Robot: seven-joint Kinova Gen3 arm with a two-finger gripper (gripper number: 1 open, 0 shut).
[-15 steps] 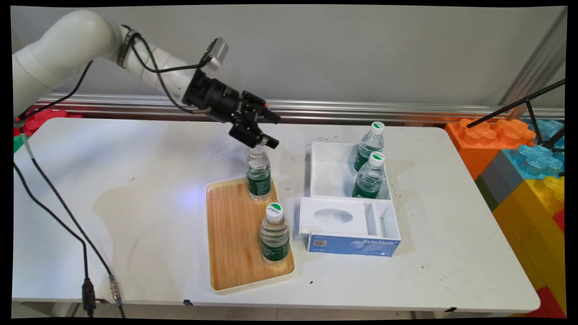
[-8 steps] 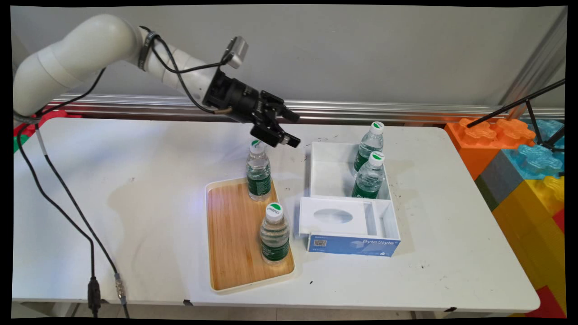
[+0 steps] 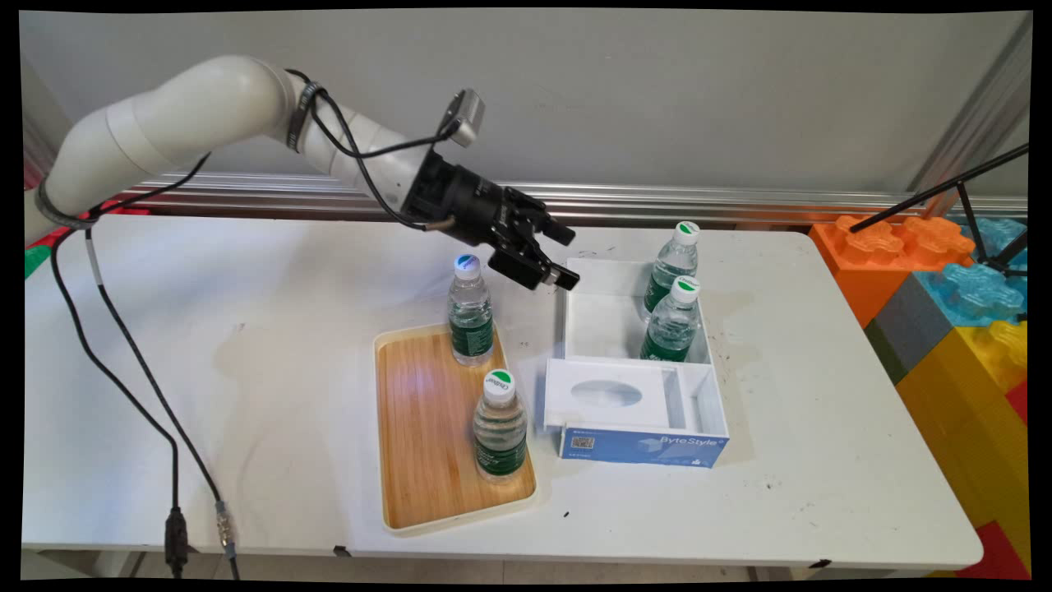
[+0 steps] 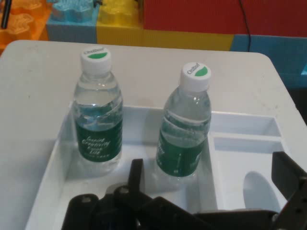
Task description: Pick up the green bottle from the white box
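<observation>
- At the desk's near edge, black cables hang down past it on the left.
- On the desk's near middle lies a wooden tray with a pale rim, its long side running away from the camera.
- A water bottle with a green label and white cap stands upright on the tray's near right part.
- Just right of the tray sits a white box with a blue front lettered ByteStyle; its near part has a panel with an oval opening and a narrow slot beside it.
- A second bottle stands upright at the tray's far end.
- The box's far part is one large open compartment; two more bottles stand upright along its right side, one nearer and one in the far right corner.
- In the hand view these two bottles stand apart in the compartment, ahead of the claw.
- The claw hangs in the air over the box's far left corner, tilted down to the right, with its fingers spread apart and nothing between them; it is just right of the far tray bottle's cap and touches nothing.
- The white arm reaches in from the upper left.
- Beyond the desk's right end stand large toy bricks in orange, blue and yellow.
</observation>
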